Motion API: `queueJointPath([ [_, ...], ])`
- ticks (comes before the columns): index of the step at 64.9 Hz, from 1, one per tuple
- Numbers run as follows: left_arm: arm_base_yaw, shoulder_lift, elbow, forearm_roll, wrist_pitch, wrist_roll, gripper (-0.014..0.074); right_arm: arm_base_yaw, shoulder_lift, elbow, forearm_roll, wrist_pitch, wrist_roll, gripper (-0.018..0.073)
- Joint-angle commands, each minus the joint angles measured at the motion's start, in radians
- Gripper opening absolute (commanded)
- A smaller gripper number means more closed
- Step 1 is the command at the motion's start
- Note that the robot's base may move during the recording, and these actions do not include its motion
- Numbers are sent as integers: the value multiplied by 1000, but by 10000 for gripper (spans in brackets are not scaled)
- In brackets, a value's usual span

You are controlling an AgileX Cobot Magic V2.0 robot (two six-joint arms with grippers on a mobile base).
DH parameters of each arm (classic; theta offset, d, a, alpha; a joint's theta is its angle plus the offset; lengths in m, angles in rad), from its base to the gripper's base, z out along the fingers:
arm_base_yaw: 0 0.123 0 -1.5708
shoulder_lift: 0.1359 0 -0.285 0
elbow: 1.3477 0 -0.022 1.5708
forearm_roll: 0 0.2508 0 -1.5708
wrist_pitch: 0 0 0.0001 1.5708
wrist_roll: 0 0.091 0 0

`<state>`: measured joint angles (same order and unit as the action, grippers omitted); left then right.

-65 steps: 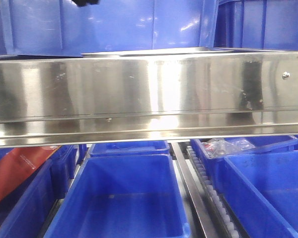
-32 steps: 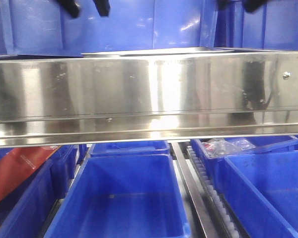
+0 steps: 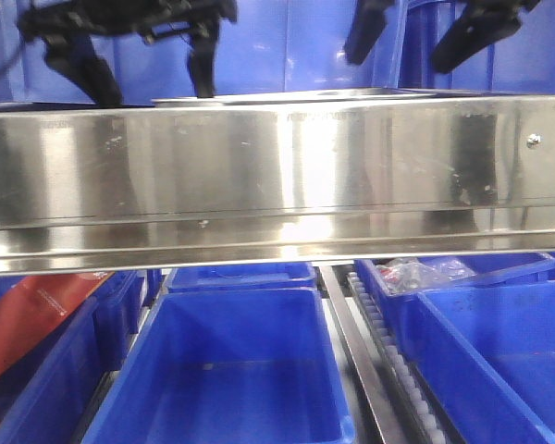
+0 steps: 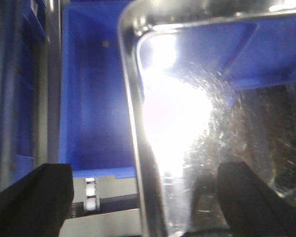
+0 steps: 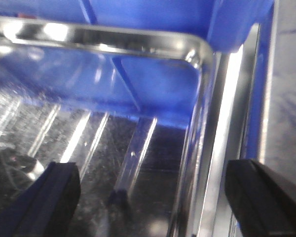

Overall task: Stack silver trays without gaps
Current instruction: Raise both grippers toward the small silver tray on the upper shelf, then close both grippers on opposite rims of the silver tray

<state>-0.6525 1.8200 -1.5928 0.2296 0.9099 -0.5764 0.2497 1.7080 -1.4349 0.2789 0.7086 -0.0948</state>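
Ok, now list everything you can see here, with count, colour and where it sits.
silver tray: at least one, shiny steel, behind the rail, over a blue bin
steel rail: one, silver, across the front view
screw: one, rail's right end
blue bins: several, below the rail and behind the tray
red package: one, lower left bin
clear plastic bag: one, bin at right
roller track: one, white, between lower bins
left gripper: black, open, straddling tray's left rim
right gripper: black, open, straddling right rim

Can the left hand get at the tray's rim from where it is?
Likely yes: the left hand is open, fingers either side of the silver tray rim, one over the blue bin, nothing between.
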Motion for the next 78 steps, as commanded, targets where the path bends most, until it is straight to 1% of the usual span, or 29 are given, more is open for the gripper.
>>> queueJointPath([
  [1, 2, -2, -7, -11, -18, -8, 486, 2, 17, -8, -18, -18, -2, 480],
  [12, 2, 0, -7, -11, -26, -8, 486, 2, 36, -8, -45, -27, -2, 477],
  [35, 2, 47, -7, -18, -21, -8, 483, 2, 65, -8, -73, -21, -2, 476],
  [57, 2, 50, -7, -18, -37, -8, 472, 2, 66, -8, -92, -38, -2, 471],
  [63, 2, 50, -7, -18, -37, -8, 472, 2, 66, -8, -92, -38, -2, 414],
  [69, 2, 50, -7, -18, -37, -8, 452, 2, 66, -8, -92, -36, -2, 320],
  [75, 2, 50, -7, -18, -37, -8, 409, 2, 66, -8, -92, -32, -2, 249],
  [78, 2, 50, -7, -18, -37, -8, 362, 2, 66, -8, -92, -30, -2, 232],
])
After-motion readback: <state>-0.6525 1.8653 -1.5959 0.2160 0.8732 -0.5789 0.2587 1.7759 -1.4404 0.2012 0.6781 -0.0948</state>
